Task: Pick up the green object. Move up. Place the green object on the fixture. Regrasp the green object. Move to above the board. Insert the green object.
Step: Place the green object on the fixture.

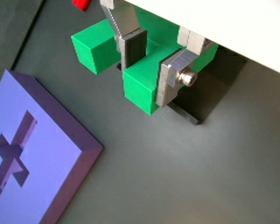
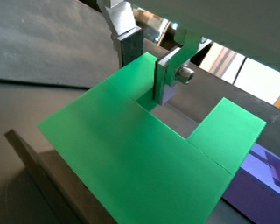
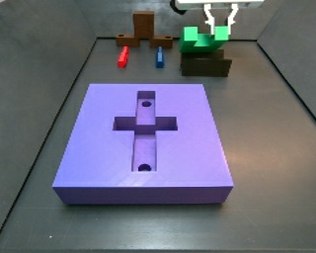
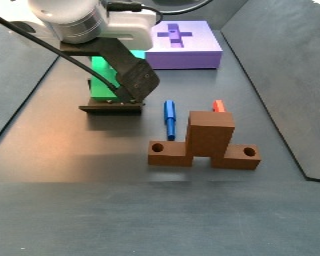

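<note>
My claw [image 1: 152, 63] sits over the back corner of the table [image 3: 253, 198], its two silver fingers [image 1: 171, 80] closed on the green object. One finger reaches into the notch of the green object [image 1: 140, 87]; the other stands outside a prong, so one prong lies between the plates. The pads press it, and the plates stand close on either side. In a wrist view the green object [image 2: 130, 149] fills most of the picture, its notch open just under my claw [image 2: 152, 54].

The green object [image 3: 200, 42] is held tilted just above the fixture [image 3: 205, 65], prongs up, in a side view with my claw [image 3: 220, 22] above it. From the opposite side my arm hides most of it; only a green strip [image 4: 107, 76] shows above the fixture [image 4: 112, 105].

Beside the fixture lie a blue peg [image 3: 161, 57] and a red peg [image 3: 122, 55], and behind them stands an orange-brown stand [image 3: 147, 30]. The board [image 3: 147, 143] lies well apart from the fixture, its cross-shaped recess and two round holes facing up.
</note>
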